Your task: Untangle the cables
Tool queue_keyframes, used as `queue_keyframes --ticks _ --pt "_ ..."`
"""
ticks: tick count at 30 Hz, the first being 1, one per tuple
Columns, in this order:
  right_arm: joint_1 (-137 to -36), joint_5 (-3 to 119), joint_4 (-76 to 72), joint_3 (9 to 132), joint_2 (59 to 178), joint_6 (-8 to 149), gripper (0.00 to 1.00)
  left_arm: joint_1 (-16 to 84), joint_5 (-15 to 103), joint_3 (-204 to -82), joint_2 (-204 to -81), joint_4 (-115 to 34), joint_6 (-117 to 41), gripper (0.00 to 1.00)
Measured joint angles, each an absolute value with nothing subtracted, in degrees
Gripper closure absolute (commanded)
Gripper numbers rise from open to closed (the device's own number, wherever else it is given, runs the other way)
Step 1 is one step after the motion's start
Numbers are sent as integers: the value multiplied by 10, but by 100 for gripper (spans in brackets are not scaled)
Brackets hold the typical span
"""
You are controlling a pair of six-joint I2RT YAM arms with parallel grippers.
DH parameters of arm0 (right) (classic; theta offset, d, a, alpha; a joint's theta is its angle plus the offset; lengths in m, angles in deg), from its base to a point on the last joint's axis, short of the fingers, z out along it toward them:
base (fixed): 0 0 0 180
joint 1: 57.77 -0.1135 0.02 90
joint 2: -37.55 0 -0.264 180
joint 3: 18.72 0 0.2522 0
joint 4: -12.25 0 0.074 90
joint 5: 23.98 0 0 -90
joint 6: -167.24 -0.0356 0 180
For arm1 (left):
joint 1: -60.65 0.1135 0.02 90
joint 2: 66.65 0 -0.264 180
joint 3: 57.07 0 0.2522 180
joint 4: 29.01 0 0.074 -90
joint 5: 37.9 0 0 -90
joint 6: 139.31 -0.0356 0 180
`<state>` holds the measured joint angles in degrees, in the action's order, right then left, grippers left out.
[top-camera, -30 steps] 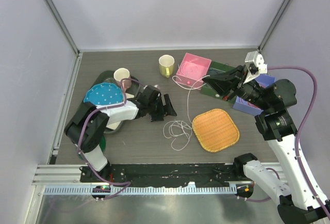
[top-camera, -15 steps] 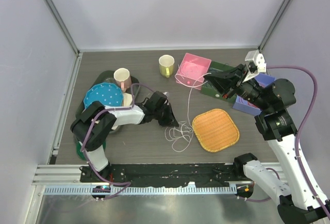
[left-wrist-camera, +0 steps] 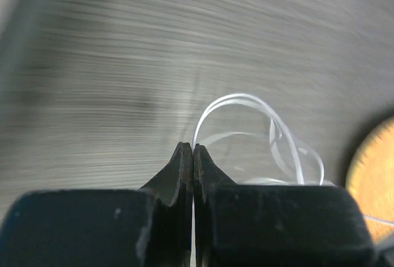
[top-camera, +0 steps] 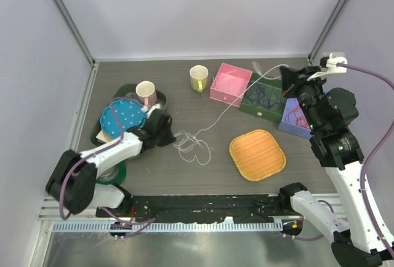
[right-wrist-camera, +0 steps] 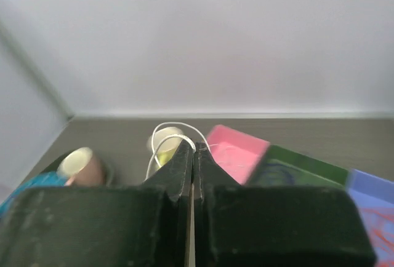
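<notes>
A white cable point(top-camera: 217, 117) stretches across the table between both grippers, and its slack lies in loose loops point(top-camera: 192, 147) on the wood. My left gripper point(top-camera: 170, 136) is shut on its left end, low over the table; the left wrist view shows the white cable point(left-wrist-camera: 261, 104) coming out of the shut left gripper point(left-wrist-camera: 193, 147). My right gripper point(top-camera: 285, 77) is raised above the boxes and shut on the other end; the white cable point(right-wrist-camera: 173, 125) loops over the tips of the right gripper point(right-wrist-camera: 194, 146). Dark blue cables point(top-camera: 266, 98) lie in the green box, orange-red cables point(top-camera: 298, 117) in the blue box.
A pink box point(top-camera: 231, 83), a green box point(top-camera: 255, 108) and a blue box point(top-camera: 289, 128) stand in a row at back right. An orange woven mat point(top-camera: 257, 154) lies in front of them. A yellow cup point(top-camera: 198, 77), a pink cup point(top-camera: 146, 91), a blue plate point(top-camera: 123, 116) and a green ring point(top-camera: 118, 172) sit on the left.
My left gripper shut on the white cable and pulled it left. The right gripper moved to the right, drawing the tangle out into a long line.
</notes>
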<state>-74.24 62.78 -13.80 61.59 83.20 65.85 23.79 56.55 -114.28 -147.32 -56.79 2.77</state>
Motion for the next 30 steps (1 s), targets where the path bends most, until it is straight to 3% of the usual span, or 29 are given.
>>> queue_keyframes --ticks 5,10,23,30 --pt "-742 933 -179 658 876 675 99 322 665 -1070 -1349 -654 27 100" --pt "-736 1138 -199 700 945 716 99 345 716 -1064 -1267 -720 29 100" --pt "-703 1277 -210 806 988 794 99 383 802 -1064 -1249 -793 30 100" --pt "-700 1172 -213 806 995 787 99 384 796 -1054 -1241 -793 25 100"
